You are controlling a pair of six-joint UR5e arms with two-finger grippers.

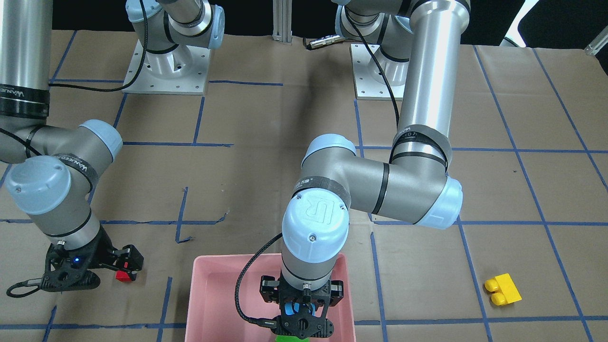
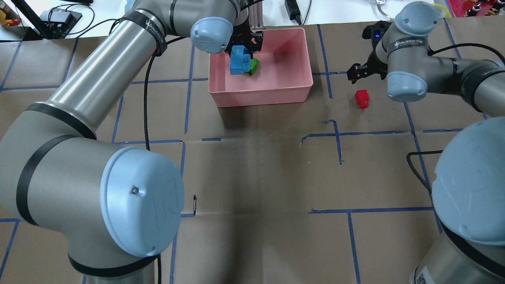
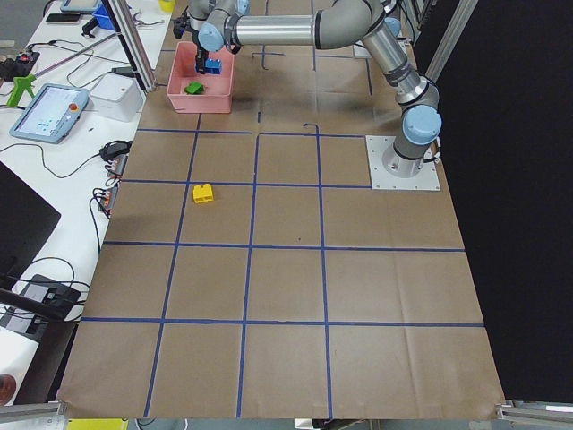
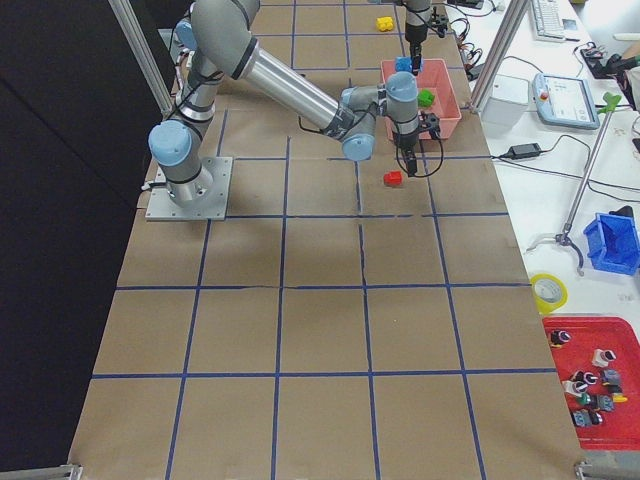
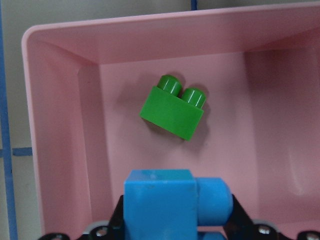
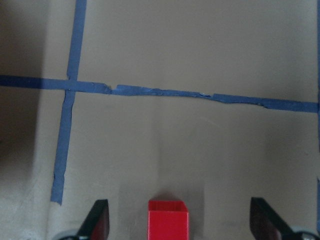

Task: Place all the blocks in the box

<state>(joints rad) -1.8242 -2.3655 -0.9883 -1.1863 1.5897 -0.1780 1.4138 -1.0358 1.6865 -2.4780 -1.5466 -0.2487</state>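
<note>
The pink box stands at the table's far middle. A green brick lies inside it. My left gripper is shut on the blue brick and holds it over the box floor, just beside the green brick. The small red brick sits on the table right of the box. My right gripper is open above it, with its fingers wide on either side and not touching. The yellow brick lies on the table far out on my left.
The table is brown paper with a blue tape grid. Both arm bases stand at the robot's edge. A teach pendant and cables lie on a side bench beyond the table's far edge.
</note>
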